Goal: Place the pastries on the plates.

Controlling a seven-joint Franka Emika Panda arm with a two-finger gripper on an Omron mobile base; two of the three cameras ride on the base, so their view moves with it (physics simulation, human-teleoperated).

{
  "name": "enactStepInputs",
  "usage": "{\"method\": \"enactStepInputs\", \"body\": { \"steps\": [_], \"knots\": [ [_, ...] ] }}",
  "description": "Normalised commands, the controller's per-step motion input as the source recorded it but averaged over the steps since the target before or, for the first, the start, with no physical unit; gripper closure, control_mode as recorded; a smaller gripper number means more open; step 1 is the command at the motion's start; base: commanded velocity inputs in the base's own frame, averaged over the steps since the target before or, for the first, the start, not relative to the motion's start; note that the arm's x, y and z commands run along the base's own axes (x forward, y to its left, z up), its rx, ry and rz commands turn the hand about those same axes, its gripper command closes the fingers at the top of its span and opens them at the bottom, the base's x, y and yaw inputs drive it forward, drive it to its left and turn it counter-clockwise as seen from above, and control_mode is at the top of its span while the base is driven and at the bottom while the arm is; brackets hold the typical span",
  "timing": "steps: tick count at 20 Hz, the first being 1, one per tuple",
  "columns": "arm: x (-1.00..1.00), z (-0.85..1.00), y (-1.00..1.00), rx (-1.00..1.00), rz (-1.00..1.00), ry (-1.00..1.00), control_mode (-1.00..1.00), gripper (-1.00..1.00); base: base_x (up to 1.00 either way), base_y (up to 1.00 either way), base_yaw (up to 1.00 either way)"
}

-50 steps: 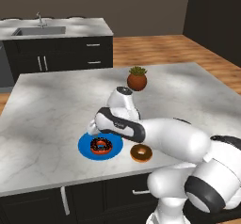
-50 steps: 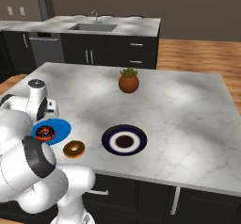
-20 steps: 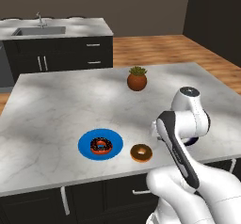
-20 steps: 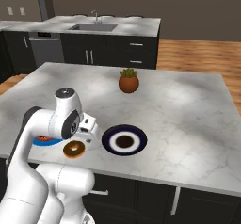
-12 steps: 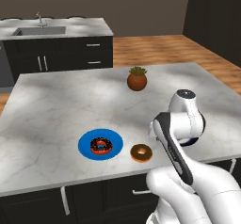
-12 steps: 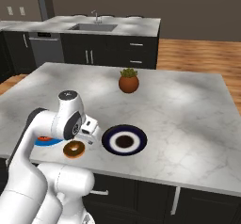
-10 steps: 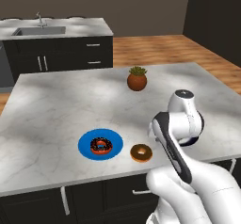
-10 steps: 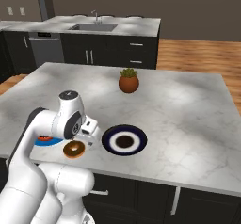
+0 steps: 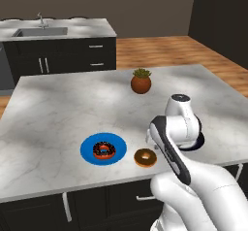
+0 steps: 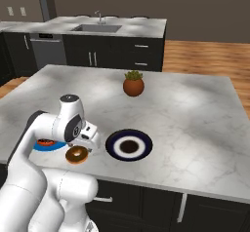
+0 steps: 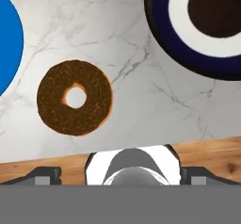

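1 pastry is done: the chocolate donut (image 9: 103, 150) sits on the blue plate (image 9: 88, 147), left of centre in the left base view, so that pair needs nothing more. The brown donut (image 11: 74, 103) lies flat on the bare marble counter (image 9: 58, 108), left of centre in the hand view, just beside the blue plate's rim and near, but apart from, the navy plate (image 11: 162, 28) at the upper right. The navy plate has nothing on it, so I judge it to be this donut's target; the short gap between them suggests a brief carry. Both sit close to the counter's front edge, with wood floor showing below it in the hand view. The gripper (image 10: 90, 139) hangs above the counter between donut and navy plate, looking straight down, jaws spread wide and holding nothing; the 2 fingertips are visible at the bottom of the hand view, one at the left and one at the right. In the right base view the arm bends up from the lower left, its wrist folded over so the hand points down. A plant pot (image 10: 133, 85) stands well apart, further back.
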Motion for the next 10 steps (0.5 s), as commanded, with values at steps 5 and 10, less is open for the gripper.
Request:
{"method": "enactStepInputs", "body": {
  "steps": [5, 10],
  "knots": [
    [0.04, -0.41, 0.01, 0.00, 0.06, -0.14, -1.00, -1.00, 0.00, 0.00, 0.00],
    [0.13, -0.41, 0.00, 0.00, 0.08, -0.08, -1.00, -1.00, 0.00, 0.00, 0.00]
  ]
}}
